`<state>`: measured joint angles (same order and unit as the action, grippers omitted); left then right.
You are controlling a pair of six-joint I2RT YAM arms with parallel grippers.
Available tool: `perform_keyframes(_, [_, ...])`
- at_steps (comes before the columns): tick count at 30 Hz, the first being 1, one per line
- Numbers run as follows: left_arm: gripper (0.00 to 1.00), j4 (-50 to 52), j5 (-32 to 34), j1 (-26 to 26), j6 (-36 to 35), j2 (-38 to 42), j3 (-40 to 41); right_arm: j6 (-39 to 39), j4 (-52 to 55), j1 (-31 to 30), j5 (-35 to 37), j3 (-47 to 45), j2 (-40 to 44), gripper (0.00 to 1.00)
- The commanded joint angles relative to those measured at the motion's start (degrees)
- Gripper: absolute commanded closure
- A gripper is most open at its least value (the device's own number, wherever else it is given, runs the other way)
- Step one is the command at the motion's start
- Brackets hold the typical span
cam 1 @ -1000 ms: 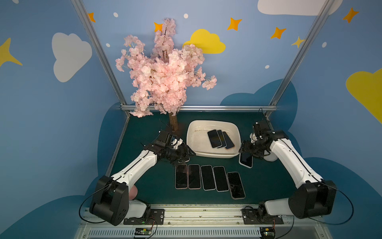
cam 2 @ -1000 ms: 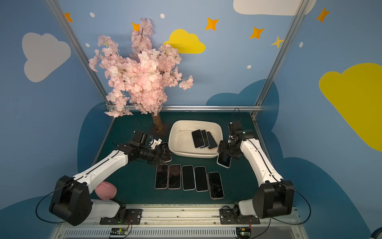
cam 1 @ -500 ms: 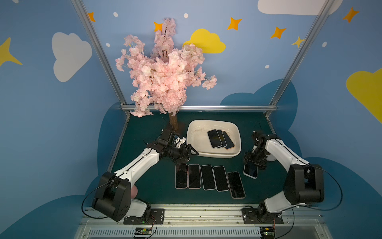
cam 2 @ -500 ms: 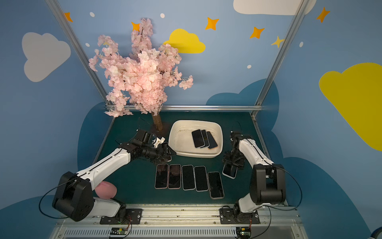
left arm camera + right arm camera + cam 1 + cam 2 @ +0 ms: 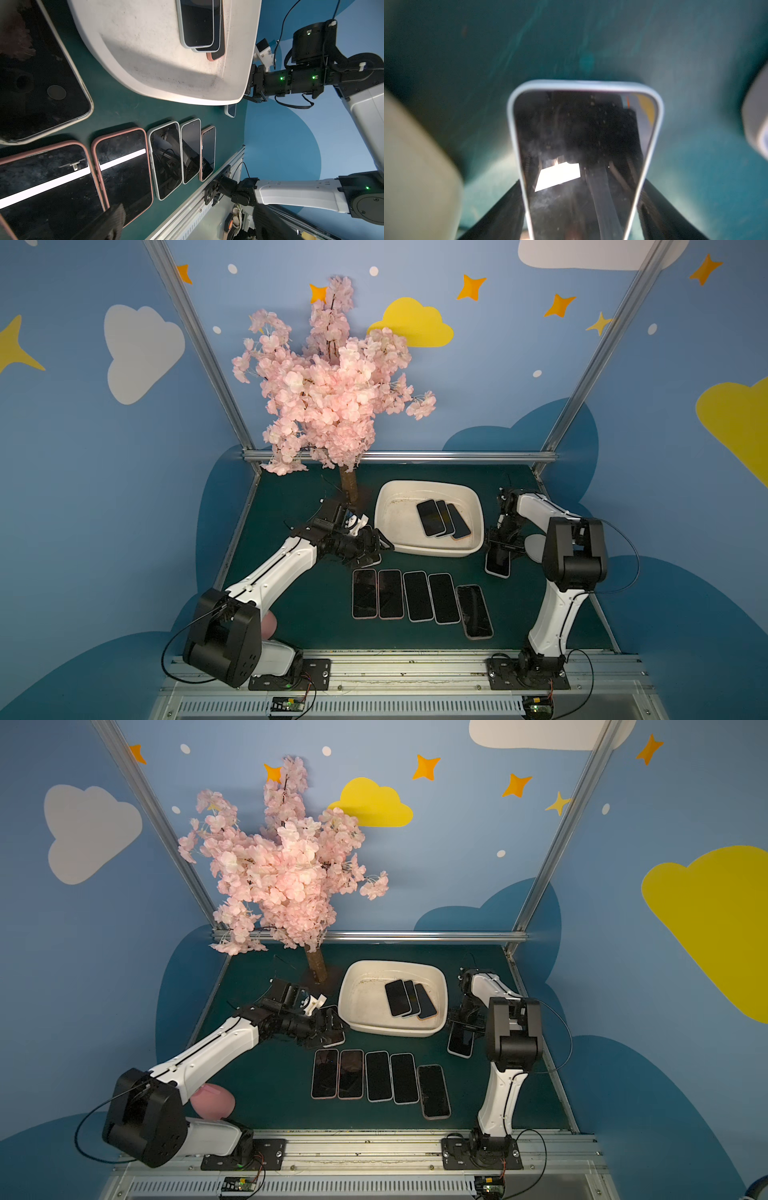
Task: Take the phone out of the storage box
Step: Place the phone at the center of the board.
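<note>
I am pinching the blue-cased phone point(image 5: 497, 566) with my right tool point(image 5: 498, 546), just right of the storage box point(image 5: 428, 551) in frame; my left tool point(image 5: 374, 549) is hanging spread wide.

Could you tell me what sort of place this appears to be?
Probably a decorated robot test booth: a left arm and right arm bolted to a rail, cloud-and-star walls, and a fake blossom tree.

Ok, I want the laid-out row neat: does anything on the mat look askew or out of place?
Yes. The end phone nearest the right arm is tilted and sits closer to the front rail than the other four phones, which lie parallel and level, so it breaks the line.
</note>
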<state>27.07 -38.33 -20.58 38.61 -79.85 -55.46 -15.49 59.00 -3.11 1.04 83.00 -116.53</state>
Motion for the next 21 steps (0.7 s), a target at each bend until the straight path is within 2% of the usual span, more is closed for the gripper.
perform_keyframes(1, [0.0, 1.2, 0.6, 0.4, 0.1, -0.9, -1.3, 2.1, 1.4, 0.5, 0.2, 2.1, -3.4, 0.31])
perform_keyframes(5, [0.0, 1.2, 0.6, 0.3, 0.4, -2.4, -2.7, 2.4, 1.6, 1.3, -0.6, 3.5, -5.6, 0.25])
perform_keyframes(11, [0.0, 1.5, 0.1, 0.3, 0.3, -3.7, -4.5, 1.7, 1.9, 2.7, -1.9, 2.8, -3.6, 0.09])
perform_keyframes(13, [0.0, 1.5, -0.1, 0.1, 0.4, -3.7, -4.6, 1.0, 1.8, 3.0, -2.3, 1.6, -0.5, 0.02])
perform_keyframes(21, [0.0, -0.8, -1.9, -0.2, 0.5, -0.3, -0.1, -2.9, 1.6, 1.9, -1.4, -2.3, 19.2, 0.01])
